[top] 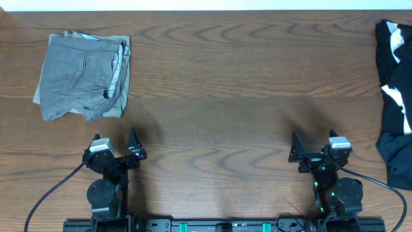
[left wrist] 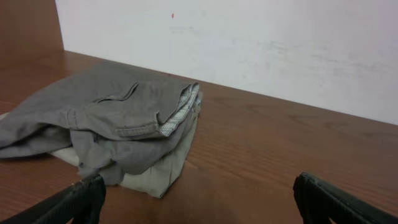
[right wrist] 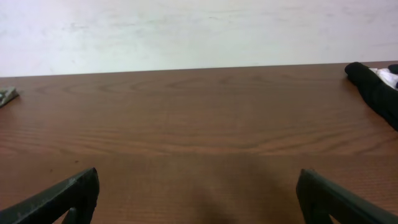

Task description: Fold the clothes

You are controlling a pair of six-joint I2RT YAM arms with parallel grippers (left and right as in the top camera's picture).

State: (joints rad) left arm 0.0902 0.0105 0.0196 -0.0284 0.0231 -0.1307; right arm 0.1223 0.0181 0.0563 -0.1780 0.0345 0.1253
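Nearest the base, the left hand (top: 114, 136) and the right hand (top: 314, 138) hover well above the brown wood-grain worktop (top: 219, 96). Both have their fingers spread wide and nothing between them. The wrist views agree, showing nothing gripped between either pair of dark fingertips.

Beyond them the middle of the worktop carries no garment. Farther out on the left lies a pair of grey fabric shorts with khaki trim (top: 84, 77), bundled into a rough square well ahead of the left hand. At the far right edge is a crumpled heap of black-and-white clothes (top: 394, 96), partly cut off by the frame. I cannot pick out a single garment within it.

This looks like a pause between garments: the shorts seem to be done, the dark heap is not yet started. The next move probably falls to the right hand, which would reach out to the heap, pinch one loose edge and drag that piece to the centre for spreading flat.
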